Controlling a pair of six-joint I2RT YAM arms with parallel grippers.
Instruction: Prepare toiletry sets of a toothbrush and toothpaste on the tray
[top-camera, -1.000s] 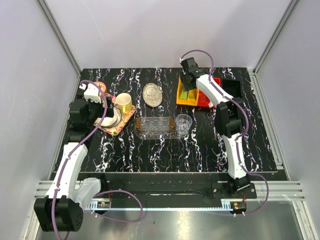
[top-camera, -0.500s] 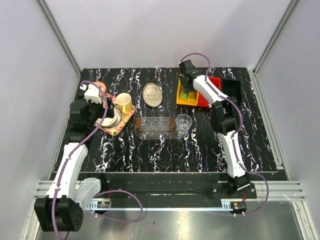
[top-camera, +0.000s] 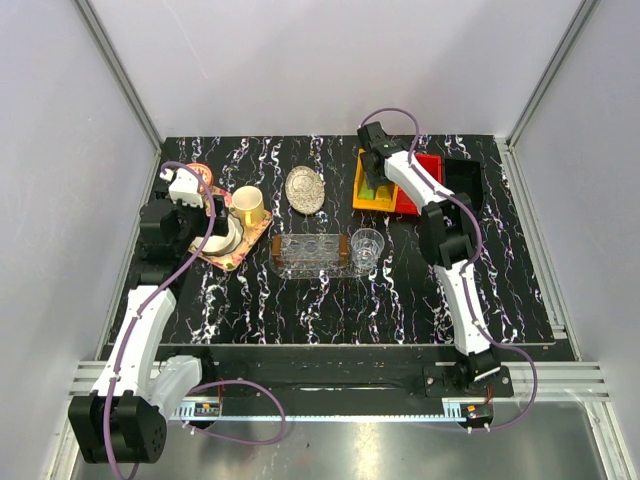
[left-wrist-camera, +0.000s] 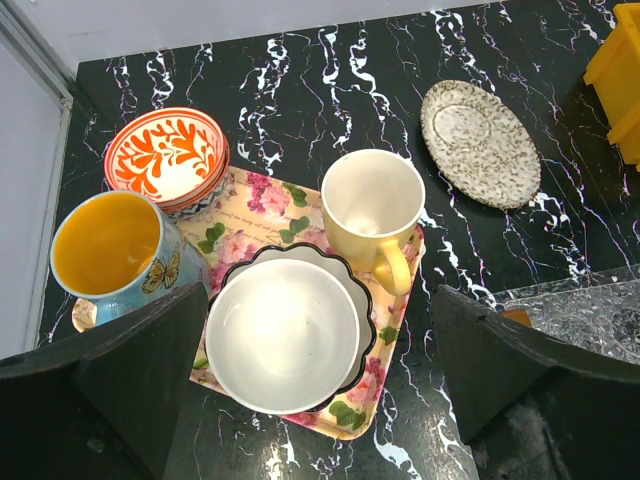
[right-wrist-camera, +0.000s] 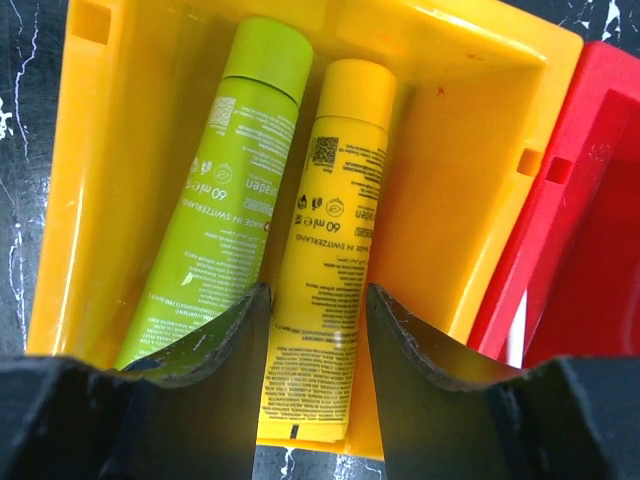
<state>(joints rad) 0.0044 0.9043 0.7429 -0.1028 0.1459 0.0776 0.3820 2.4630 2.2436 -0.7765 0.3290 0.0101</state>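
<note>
Top external, left to right: my left gripper (top-camera: 188, 195) hangs over the floral tray (top-camera: 258, 238) of cups, same spot as a second ago. Left wrist view shows its fingers (left-wrist-camera: 110, 380) spread as wide as they go, holding nothing, with the white bowl (left-wrist-camera: 285, 335) and yellow mug (left-wrist-camera: 372, 205) below. Silvery dish (top-camera: 305, 189) is behind. Next is the clear rectangular tray (top-camera: 310, 255), mid-table, with no tube or brush on it that I can see, and a glass (top-camera: 367, 247) just beside its right end.

Further right is the change: my right arm has pushed further down, so my right gripper (top-camera: 374, 168) now sits in the yellow bin (top-camera: 362, 195) instead of above it. Right wrist view: lime green toothpaste tube (right-wrist-camera: 225, 190) on the left, orange-yellow toothpaste tube (right-wrist-camera: 330, 230) touching it on the right, both flat in the bin. My right fingers (right-wrist-camera: 235, 330) are about half open, a bit narrower than a second ago. They straddle the orange-yellow tube's lower end, not clamped yet as far as I can tell. The red bin (right-wrist-camera: 585, 200) is beside; a white sliver in it may be the toothbrush, can't tell.

Judgement: first pick is under way and nothing has been delivered. Next comes closing on the orange-yellow tube without pinching the green one.
</note>
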